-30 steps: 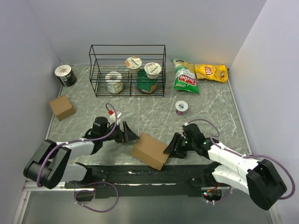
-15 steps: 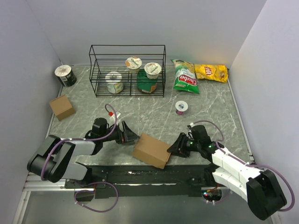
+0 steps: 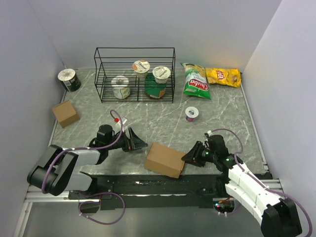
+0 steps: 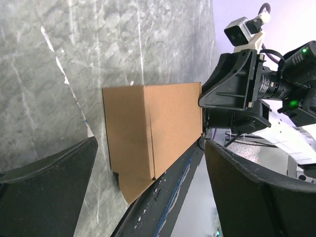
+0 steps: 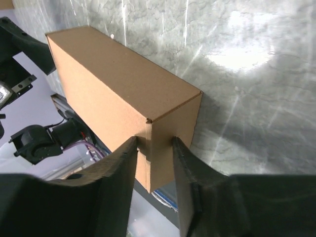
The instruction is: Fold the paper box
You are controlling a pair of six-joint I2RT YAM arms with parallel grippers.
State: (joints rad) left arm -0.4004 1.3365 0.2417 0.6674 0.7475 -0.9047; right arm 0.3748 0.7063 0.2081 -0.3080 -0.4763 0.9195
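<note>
Right gripper (image 5: 154,144) fingers straddle one end corner of the closed paper box (image 3: 165,160), can't tell if pinching; left gripper (image 3: 137,144) spread wide beside the other end, box at marble table (image 3: 222,113) near edge.

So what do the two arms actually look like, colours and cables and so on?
The left arm and right arm have white links, black joints and black wedge-shaped fingers. Purple cables loop along each; green lights dot the right arm.
</note>
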